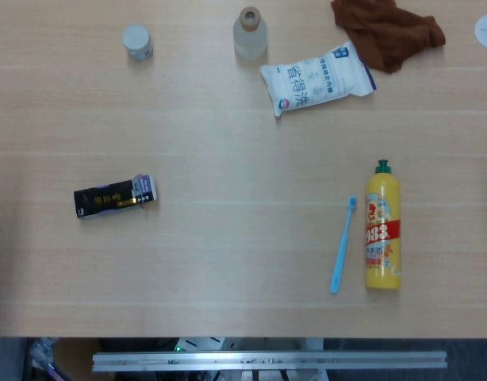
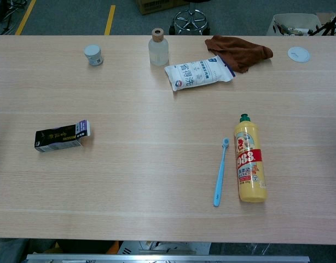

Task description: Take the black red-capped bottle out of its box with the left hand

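You have not started yet: no more of either hand shows than a left fingertip at the head view's left edge, so you cannot tell how open they are or whether they hold anything. The black box (image 1: pixel 115 193) lies on its side at the table's (image 1: pixel 228 262) left, flap end open, untouched. Whether a bottle is inside it isn't visible.

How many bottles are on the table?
2 in plain sight: a yellow bottle lying at the right beside the blue toothbrush, and a clear bottle standing at the far edge. The black box may hide another.
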Controlling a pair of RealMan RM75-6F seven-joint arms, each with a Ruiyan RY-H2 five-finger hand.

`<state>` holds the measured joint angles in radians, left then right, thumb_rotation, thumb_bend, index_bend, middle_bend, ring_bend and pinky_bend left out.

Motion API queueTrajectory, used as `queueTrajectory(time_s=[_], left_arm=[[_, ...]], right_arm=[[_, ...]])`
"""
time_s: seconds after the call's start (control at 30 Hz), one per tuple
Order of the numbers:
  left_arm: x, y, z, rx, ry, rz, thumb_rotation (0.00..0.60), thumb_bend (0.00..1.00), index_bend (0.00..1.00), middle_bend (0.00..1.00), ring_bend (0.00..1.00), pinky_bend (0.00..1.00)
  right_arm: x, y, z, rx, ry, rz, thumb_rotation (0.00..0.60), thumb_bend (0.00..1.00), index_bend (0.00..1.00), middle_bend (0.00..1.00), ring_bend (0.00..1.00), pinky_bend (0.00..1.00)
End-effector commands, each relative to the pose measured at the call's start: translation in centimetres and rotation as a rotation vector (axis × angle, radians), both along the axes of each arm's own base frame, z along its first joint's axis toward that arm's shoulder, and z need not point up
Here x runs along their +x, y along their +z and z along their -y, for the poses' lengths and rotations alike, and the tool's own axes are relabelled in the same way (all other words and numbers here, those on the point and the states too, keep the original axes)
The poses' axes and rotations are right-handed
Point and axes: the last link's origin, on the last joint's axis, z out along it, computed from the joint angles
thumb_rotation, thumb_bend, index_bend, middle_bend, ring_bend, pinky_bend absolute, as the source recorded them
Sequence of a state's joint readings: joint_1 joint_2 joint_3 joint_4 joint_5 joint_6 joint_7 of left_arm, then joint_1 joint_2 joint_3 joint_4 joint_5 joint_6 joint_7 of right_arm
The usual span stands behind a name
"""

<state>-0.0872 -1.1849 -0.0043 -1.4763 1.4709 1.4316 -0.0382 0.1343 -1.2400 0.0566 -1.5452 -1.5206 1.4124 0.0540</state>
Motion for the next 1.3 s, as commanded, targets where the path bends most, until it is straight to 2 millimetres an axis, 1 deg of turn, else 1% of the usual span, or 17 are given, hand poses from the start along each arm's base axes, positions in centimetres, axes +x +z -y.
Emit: queueTrajectory(time_s=[0.03,0.43,0.57,0.73,0.9,1.1,1.2,1.3], left_arm=[[0.1,0.0,0.2,0.003,0.001,-0.001,0.600,0.14,0.00,0.18,0.05,0.15],[0.2,-0.3,0.0,-0.006,0.001,0.005,0.600,0.14,0.01,0.18,0.05,0.15],[0.5,-0.7,-0.5,-0.015,-0.006,0.019,0.600,0.13,0.03,0.17,0.05,0.16],[0.9,-1.6,-1.1,-0.046,-0.022,0.032,0.600,0.14,0.05,0.16,0.05,0.16],[1.6,-2.2,-1.4,-0.072,-0.036,0.061,0.600,0.14,0.07,0.16,0.05,0.16],[2.3,-2.4,-2.2,-0.158,0.041,0.173,0.600,0.13,0.10,0.11,0.05,0.16],[2.7,-2.6,-2.7,-0.186,0.050,0.174,0.600,0.14,0.13,0.09,0.05,0.16],[3.2,-3.0,-3.1,-0.214,0.052,0.146,0.600,0.14,0.12,0.02,0.03,0.16]], right_arm=[[-0.1,-0.1,0.1,-0.001,0.013,0.014,0.600,0.46,0.55,0.49,0.34,0.32],[-0.3,0.2,-0.2,0.000,0.015,0.010,0.600,0.46,0.55,0.49,0.34,0.32],[-0.1,0.4,0.4,0.001,0.023,0.012,0.600,0.46,0.55,0.48,0.34,0.32],[0.3,0.7,1.1,0.010,0.045,-0.001,0.600,0.46,0.55,0.46,0.34,0.32],[0.7,1.1,1.4,0.002,0.074,-0.015,0.600,0.46,0.55,0.45,0.34,0.32],[1.7,1.9,2.1,-0.010,0.122,-0.040,0.600,0.46,0.55,0.45,0.34,0.32],[2.3,2.5,2.7,-0.024,0.144,-0.052,0.600,0.46,0.55,0.44,0.34,0.32],[2.9,3.1,3.5,-0.041,0.165,-0.062,0.600,0.46,0.55,0.44,0.34,0.32]])
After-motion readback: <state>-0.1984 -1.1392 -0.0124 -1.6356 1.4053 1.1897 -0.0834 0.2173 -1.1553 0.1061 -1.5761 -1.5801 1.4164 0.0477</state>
